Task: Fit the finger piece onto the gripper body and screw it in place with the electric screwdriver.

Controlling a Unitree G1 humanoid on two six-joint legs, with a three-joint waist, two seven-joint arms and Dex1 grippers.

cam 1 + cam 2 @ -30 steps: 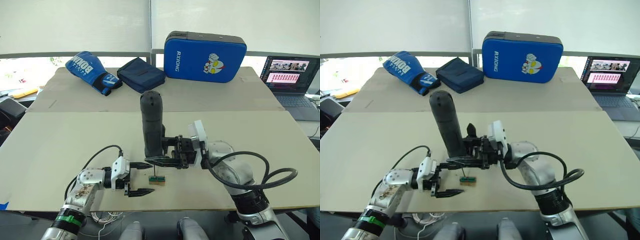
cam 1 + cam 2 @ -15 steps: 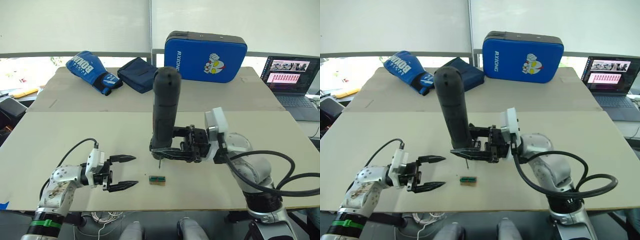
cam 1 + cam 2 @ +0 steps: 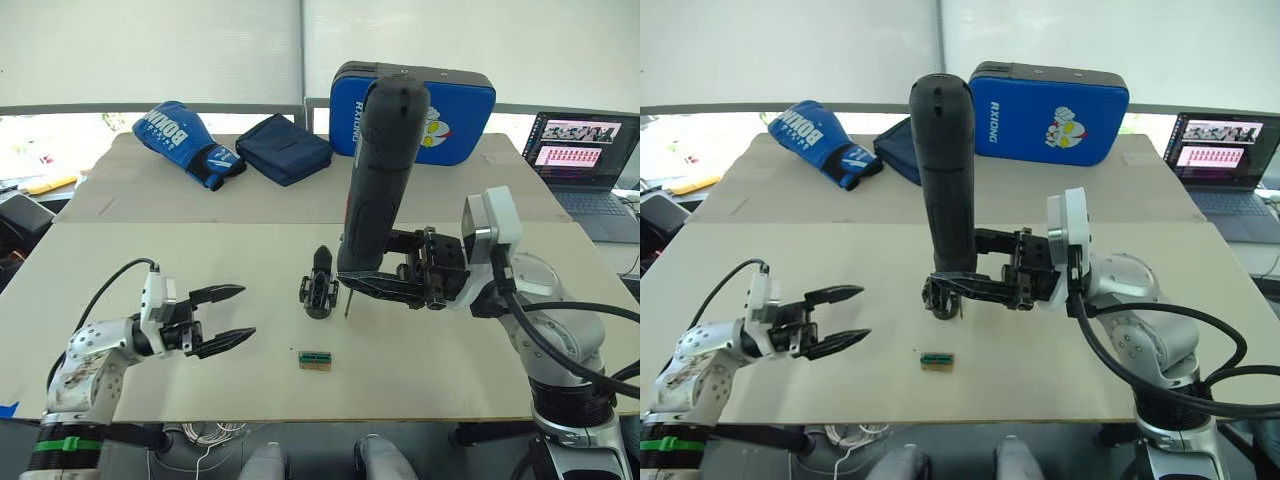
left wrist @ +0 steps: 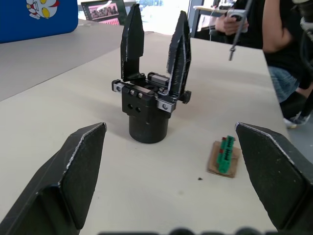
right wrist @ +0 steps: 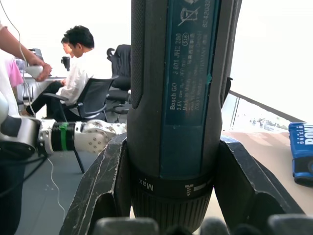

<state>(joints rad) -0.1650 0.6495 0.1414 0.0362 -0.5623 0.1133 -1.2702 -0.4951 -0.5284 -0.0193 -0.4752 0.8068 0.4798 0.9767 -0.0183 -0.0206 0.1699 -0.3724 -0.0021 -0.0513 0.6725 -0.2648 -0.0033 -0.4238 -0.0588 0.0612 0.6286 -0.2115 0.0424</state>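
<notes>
The right gripper [image 3: 385,285] is clamped around the lower barrel of the electric screwdriver [image 3: 380,175], which it holds upright above the surface [image 3: 150,250], its thin bit pointing down just beside the gripper body [image 3: 319,284] and clear of it. The gripper body stands upright on its round base near the middle of the surface; in the left wrist view it carries two pointed fingers, so the finger piece [image 4: 179,54] appears to be seated on it already, though I cannot tell whether any screw is home. The left gripper [image 3: 222,318] is empty, its fingers spread wide, hovering low over the surface well to the left of the gripper body and pointing toward it. A small green-and-tan block [image 3: 314,359] lies on the surface in front of the gripper body, touching nothing. Judgement: the fitting step looks done and the fastening step is in hand. The next move calls for the bit to be lined up with a screw head on the body's top plate and lowered squarely, with the left gripper closing on the base to steady it against the turning force.
</notes>
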